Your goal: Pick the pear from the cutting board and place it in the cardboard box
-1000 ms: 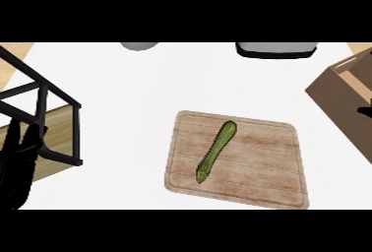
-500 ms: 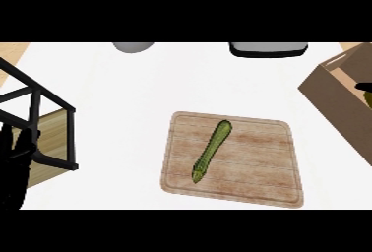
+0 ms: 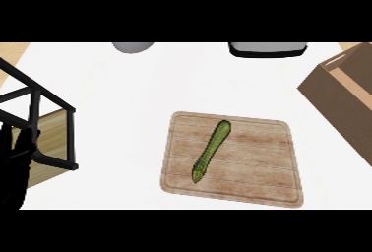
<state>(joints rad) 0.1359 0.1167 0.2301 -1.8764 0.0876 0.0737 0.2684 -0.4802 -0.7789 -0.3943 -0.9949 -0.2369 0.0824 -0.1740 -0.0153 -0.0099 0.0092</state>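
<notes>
A long, thin green zucchini lies slantwise on the wooden cutting board (image 3: pixel 262 167), its narrow tip toward the near left. The open cardboard box (image 3: pixel 347 101) stands tilted at the right edge, a short way right of the board. My left hand (image 3: pixel 16 165) is at the lower left edge, black, fingers straight and pointing up, holding nothing and far from the board. My right hand does not show.
A black metal frame (image 3: pixel 51 106) stands at the left over a light wooden block (image 3: pixel 51 130). At the far edge of the white counter sit a grey bowl (image 3: pixel 132 47) and a dark-rimmed grey vessel (image 3: pixel 267 49).
The view has drifted, so board and box sit slightly further left and more of the box shows. A dark bit at the right edge by the box is gone. The zucchini lies as before.
</notes>
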